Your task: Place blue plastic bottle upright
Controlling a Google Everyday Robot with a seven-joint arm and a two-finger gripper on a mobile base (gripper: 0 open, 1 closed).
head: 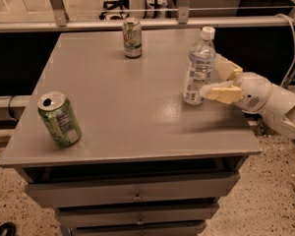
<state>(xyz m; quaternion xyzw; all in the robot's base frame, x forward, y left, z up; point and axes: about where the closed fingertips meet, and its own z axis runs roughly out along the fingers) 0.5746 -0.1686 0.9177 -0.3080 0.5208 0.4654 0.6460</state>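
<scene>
The blue plastic bottle (198, 68) is clear with a white cap and a white-bluish label. It stands upright on the grey table (137, 107) near the right edge. My gripper (212, 77) reaches in from the right at the bottle's lower half. It is open, with its two cream fingers (222, 93) spread apart, the near one by the bottle's base and the far one behind its right side. The gripper holds nothing.
A green soda can (59, 119) stands at the front left of the table. Another green can (132, 37) stands at the back centre. Drawers are below the tabletop. A metal rail (137, 23) runs behind the table.
</scene>
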